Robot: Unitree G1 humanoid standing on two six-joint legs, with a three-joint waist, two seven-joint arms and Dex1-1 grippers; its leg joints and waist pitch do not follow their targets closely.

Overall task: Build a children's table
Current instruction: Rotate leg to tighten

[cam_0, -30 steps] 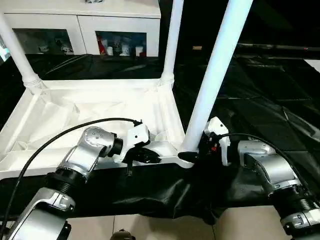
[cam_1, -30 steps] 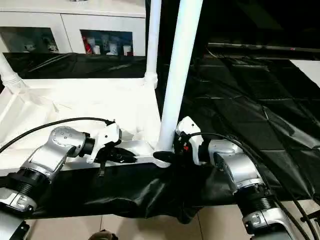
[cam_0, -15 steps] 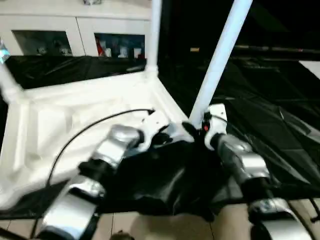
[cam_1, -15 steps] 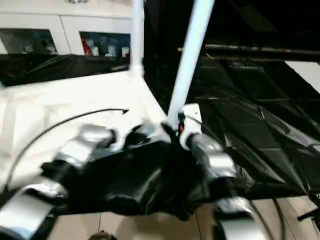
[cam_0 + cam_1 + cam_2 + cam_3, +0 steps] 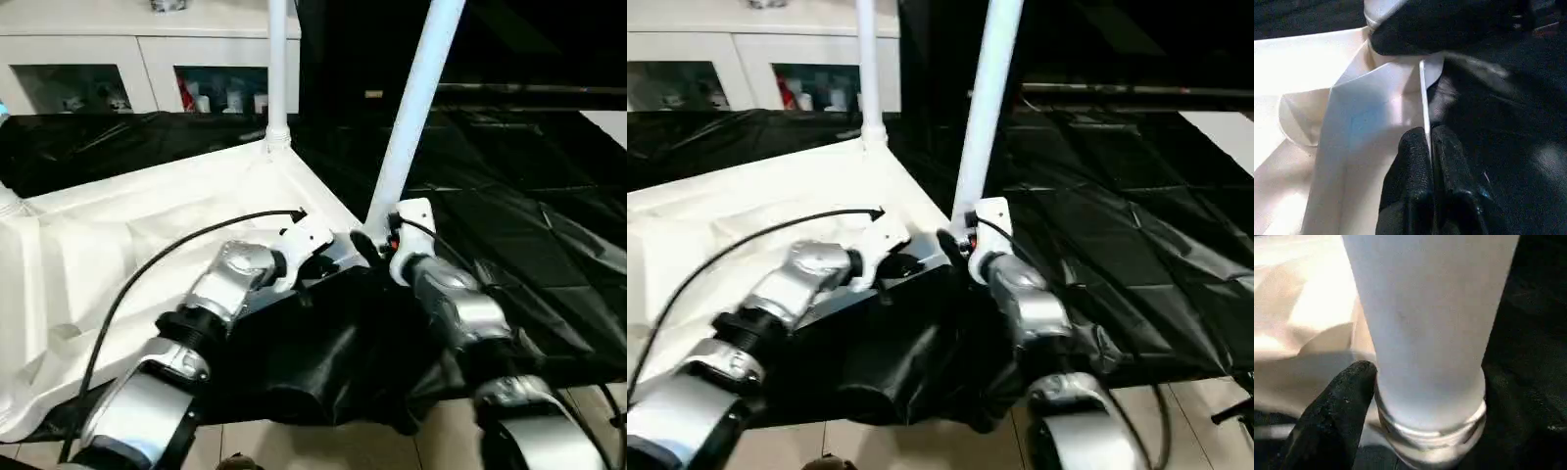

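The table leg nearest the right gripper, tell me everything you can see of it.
The table leg is a long white tube, smooth and plastic-looking, with a ringed collar at its foot. It rises from the near right corner socket of the upside-down table top, leaning a little, its upper end cut off by the picture edge. The right gripper is at its base, one black finger against the collar.

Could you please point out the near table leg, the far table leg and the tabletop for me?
near table leg (image 5: pixel 411 108), left eye view, middle of the tube
far table leg (image 5: pixel 277 69), left eye view, lower tube
tabletop (image 5: pixel 118 245), left eye view, ribbed underside
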